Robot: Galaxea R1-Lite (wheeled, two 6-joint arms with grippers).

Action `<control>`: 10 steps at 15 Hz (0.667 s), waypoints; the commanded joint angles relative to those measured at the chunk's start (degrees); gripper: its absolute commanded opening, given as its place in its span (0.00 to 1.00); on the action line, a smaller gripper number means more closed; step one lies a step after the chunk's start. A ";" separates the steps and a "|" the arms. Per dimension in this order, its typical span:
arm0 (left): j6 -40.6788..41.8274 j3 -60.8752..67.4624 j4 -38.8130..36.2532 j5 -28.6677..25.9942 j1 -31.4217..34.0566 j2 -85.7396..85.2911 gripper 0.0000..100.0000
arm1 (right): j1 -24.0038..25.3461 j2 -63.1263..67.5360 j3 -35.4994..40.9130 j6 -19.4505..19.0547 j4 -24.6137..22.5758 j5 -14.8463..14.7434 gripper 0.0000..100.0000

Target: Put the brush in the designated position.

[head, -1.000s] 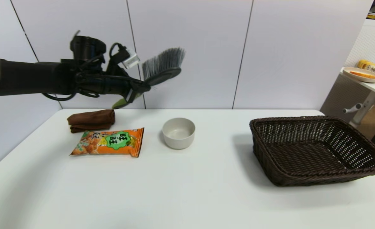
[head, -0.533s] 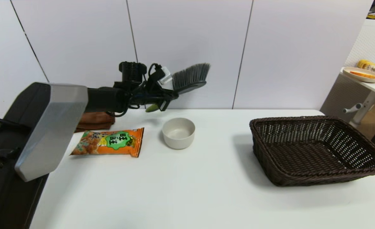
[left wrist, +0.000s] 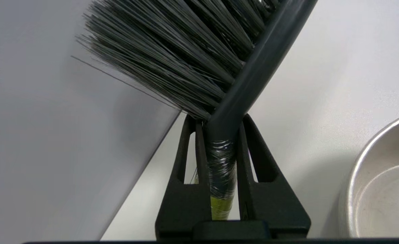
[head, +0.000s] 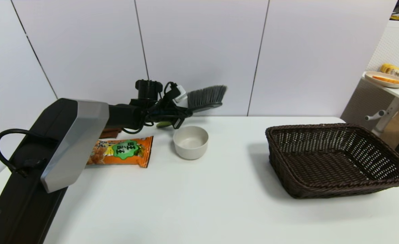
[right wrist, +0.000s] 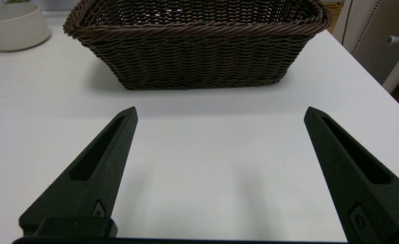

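The brush [head: 204,97] hangs in the air just behind the bowl [head: 190,142], its bristles (long, grey) pointing up. The left gripper [left wrist: 219,130] pinches its clear neck; the right gripper [right wrist: 219,113] sits spread wide near the basket [right wrist: 196,44].

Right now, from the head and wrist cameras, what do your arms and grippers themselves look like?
The left arm is black with a silver-grey angled panel, and looped black cables run along it. A small white connector sits at the wrist. The left gripper has two long black tapered fingers with slotted cut-outs. The right gripper has matching matte black wedge-shaped fingers, each slotted.
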 commanded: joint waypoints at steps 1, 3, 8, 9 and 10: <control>0.14 0.04 0.16 -0.13 0.13 0.42 1.00 | -0.06 0.07 0.09 0.00 0.00 -0.02 1.00; 0.40 0.04 0.42 -0.13 0.22 1.04 1.00 | -0.06 0.07 0.09 0.00 0.00 -0.02 1.00; 0.31 0.57 1.74 0.14 0.31 -2.48 1.00 | -0.06 0.07 0.09 0.00 0.00 -0.02 1.00; 0.31 1.80 5.08 1.46 0.31 -6.17 1.00 | 0.02 0.07 0.09 0.00 0.00 -0.02 1.00; 0.14 4.88 10.44 4.36 0.22 -12.50 1.00 | -0.06 0.07 0.09 0.00 0.00 -0.02 1.00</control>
